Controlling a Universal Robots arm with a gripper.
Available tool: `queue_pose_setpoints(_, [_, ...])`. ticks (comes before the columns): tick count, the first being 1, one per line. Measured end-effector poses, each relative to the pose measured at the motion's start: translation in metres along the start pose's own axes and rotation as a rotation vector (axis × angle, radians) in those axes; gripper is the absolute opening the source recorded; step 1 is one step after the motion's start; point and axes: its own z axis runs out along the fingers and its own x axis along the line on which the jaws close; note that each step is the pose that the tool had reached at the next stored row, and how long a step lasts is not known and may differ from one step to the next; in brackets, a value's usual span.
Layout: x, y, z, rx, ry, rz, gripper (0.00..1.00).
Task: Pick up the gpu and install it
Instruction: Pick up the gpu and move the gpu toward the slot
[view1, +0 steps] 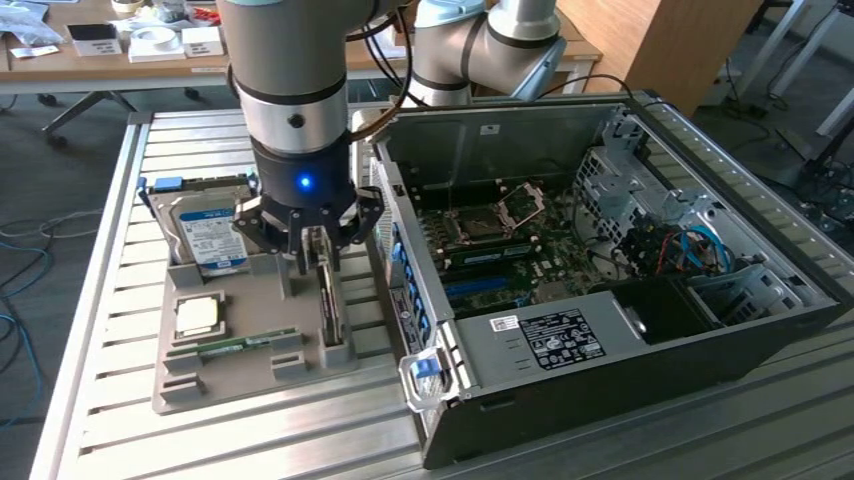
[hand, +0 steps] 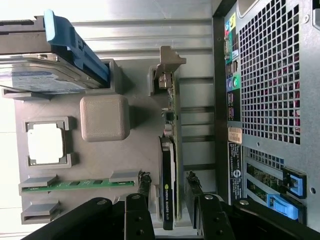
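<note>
Gpu (hand: 167, 160) on edge in gray tray (hand: 100, 157) slot; tool (hand: 168, 182) open, straddling it, gap each side; computer case (hand: 270, 75) near.

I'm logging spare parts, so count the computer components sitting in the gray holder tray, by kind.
hard drive: 1
processor chip: 1
memory stick: 1
gpu: 1
Total: 4

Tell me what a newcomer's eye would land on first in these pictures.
The robot arm's gripper comes first, hanging low over the grey tray with its jaws open on either side of the graphics card, which stands on edge in a slot. Next is the big open computer case at the exterior view's right, its motherboard bare.
</note>
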Motion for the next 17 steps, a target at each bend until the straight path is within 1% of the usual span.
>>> queue_pose_setpoints(8, [0.0001, -0.0004, 0.0074, 0.0001, 0.0001, 0.0, 0.42])
queue_pose_setpoints(14, [0.0001, -0.0004, 0.0077, 0.0002, 0.0001, 0.0, 0.42])
queue_pose_setpoints(17, [0.0002, -0.0005, 0.0103, 0.0, 0.0, 0.0, 0.42])
